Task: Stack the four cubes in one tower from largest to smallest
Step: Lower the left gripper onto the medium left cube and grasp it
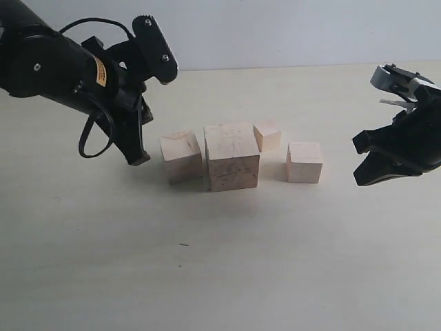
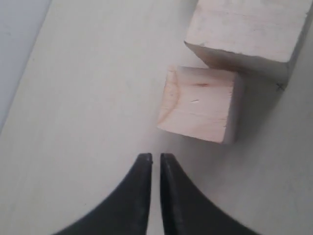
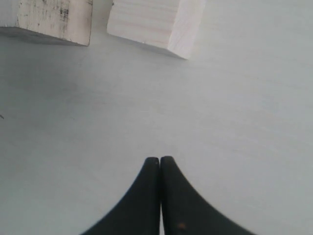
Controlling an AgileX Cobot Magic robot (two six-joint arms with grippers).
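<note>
Though they sit close, four cubes (image 1: 233, 157) lie unstacked.

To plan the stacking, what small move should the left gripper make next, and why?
Probably open wider: the left gripper has its jaws barely parted, too narrow for the pale wooden medium cube just ahead, beside the largest pale wooden cube.
</note>
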